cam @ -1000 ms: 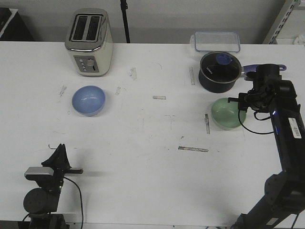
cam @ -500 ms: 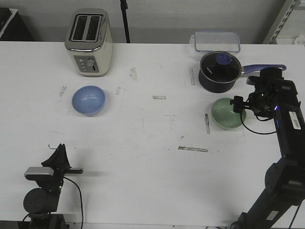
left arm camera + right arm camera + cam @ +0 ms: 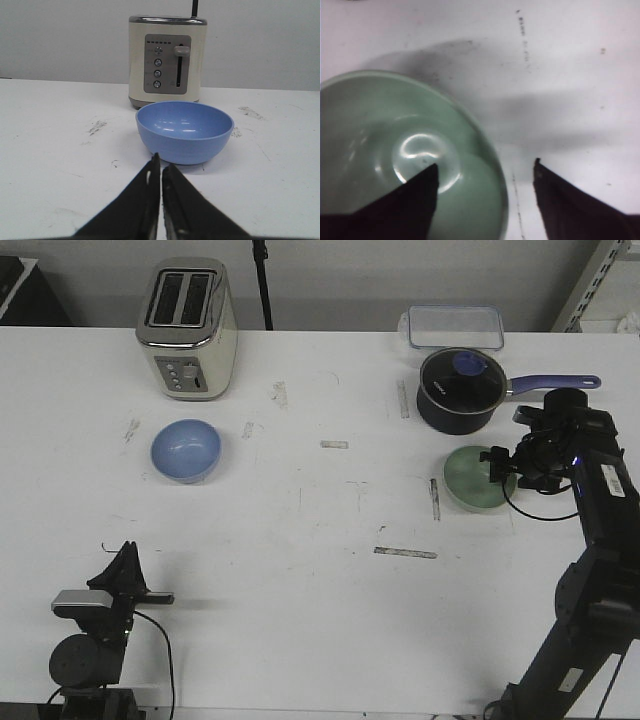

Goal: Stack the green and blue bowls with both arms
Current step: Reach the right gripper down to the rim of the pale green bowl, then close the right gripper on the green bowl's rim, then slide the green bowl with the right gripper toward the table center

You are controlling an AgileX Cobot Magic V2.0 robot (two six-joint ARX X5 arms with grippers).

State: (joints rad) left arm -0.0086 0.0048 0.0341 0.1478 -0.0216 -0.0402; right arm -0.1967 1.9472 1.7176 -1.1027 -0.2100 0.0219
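The pale green bowl [image 3: 472,476] sits on the white table at the right, just in front of the saucepan. My right gripper [image 3: 502,467] is open at the bowl's right rim. In the right wrist view one finger [image 3: 415,200] is over the inside of the green bowl [image 3: 380,145], the other finger [image 3: 565,205] is outside, and the rim lies between them. The pale blue bowl [image 3: 186,450] sits at the left, in front of the toaster. My left gripper [image 3: 161,165] is shut and empty, low near the table's front left edge, pointing at the blue bowl [image 3: 185,131].
A cream and chrome toaster [image 3: 187,328] stands at the back left. A dark saucepan with a purple handle [image 3: 460,390] stands behind the green bowl, and a clear lidded box [image 3: 452,326] behind that. Tape marks dot the table [image 3: 330,530].
My right gripper has come lower at the green bowl's right rim, with one finger now inside the bowl. The left arm and the blue bowl have not moved.
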